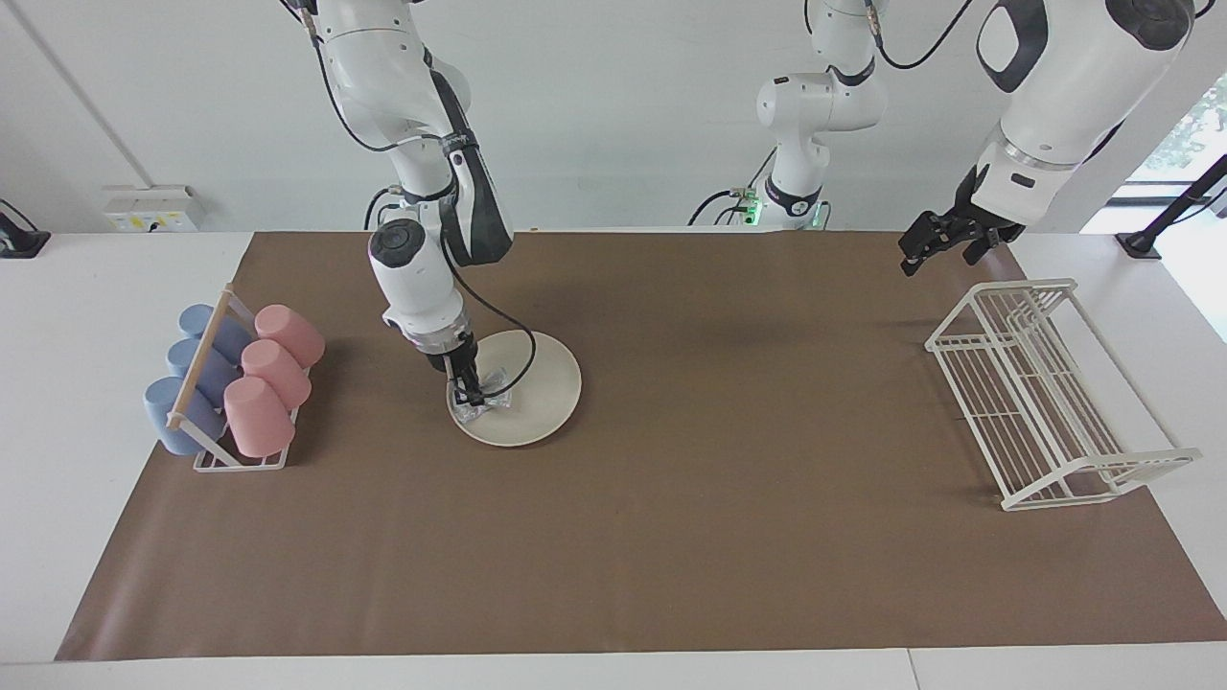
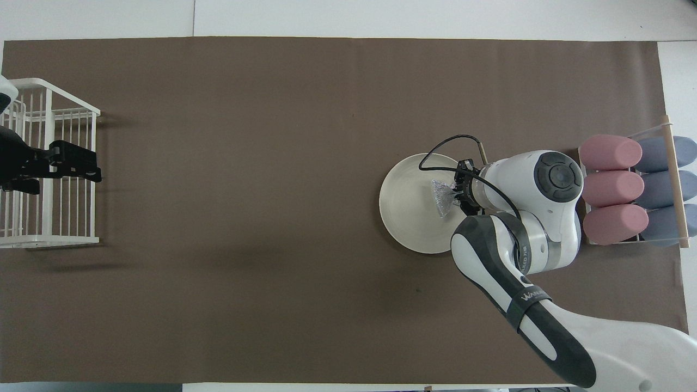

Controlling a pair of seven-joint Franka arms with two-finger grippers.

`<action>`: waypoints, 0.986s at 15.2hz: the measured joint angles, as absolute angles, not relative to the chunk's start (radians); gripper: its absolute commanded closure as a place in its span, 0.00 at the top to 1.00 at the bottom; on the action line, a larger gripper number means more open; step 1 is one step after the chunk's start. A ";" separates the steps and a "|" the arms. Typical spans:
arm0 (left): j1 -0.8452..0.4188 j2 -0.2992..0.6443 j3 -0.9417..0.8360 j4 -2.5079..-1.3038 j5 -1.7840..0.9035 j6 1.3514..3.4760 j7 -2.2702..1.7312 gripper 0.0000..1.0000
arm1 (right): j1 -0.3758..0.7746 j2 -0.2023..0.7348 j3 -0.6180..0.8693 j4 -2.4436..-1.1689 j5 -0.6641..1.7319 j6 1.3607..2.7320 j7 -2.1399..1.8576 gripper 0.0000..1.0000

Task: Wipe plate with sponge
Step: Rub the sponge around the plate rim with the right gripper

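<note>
A: Where is the sponge point(image 1: 482, 395)?
B: On the plate point(image 1: 546, 398), pinched in the right tool point(image 1: 470, 391). Its fingers are closed on the top of the crumpled silvery pad, whose lower part touches the plate's face, on the part of the plate toward the right arm's end of the desk point(image 1: 96, 364).

A: And the plate?
B: It lies flat on the brown mat point(image 1: 671, 537), toward the right arm's end, about a plate's width from a rack of cups point(image 1: 244, 383). In the overhead view the sponge point(image 2: 444, 197) shows at the tip of the right tool point(image 2: 456, 191), over the plate point(image 2: 408, 218).

A: How many cups?
B: 6, lying on their sides: 3 pink ones point(image 2: 612, 185) on the plate's side and 3 blue ones point(image 2: 661, 188) next to them, with a wooden bar point(image 2: 675, 179) across them.

A: The other arm?
B: The left arm waits. Its tool point(image 1: 935, 244) hangs in the air above a white wire rack point(image 1: 1045, 393) at the left arm's end of the mat, holding nothing. In the overhead view the left tool point(image 2: 81, 166) lies across that rack point(image 2: 54, 163). Its fingers are wide apart.
</note>
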State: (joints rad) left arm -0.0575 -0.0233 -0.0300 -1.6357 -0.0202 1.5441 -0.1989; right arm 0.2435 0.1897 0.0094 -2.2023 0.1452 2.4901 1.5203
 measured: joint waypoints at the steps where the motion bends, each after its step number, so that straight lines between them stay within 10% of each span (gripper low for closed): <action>1: -0.057 -0.023 -0.030 -1.636 -0.020 1.547 -0.199 1.00 | 0.248 0.190 0.011 -2.205 0.145 2.501 1.521 0.00; 15: -0.058 -0.023 -0.031 -1.636 -0.020 1.582 -0.199 1.00 | 0.490 0.223 0.016 -2.184 0.145 2.613 1.864 0.00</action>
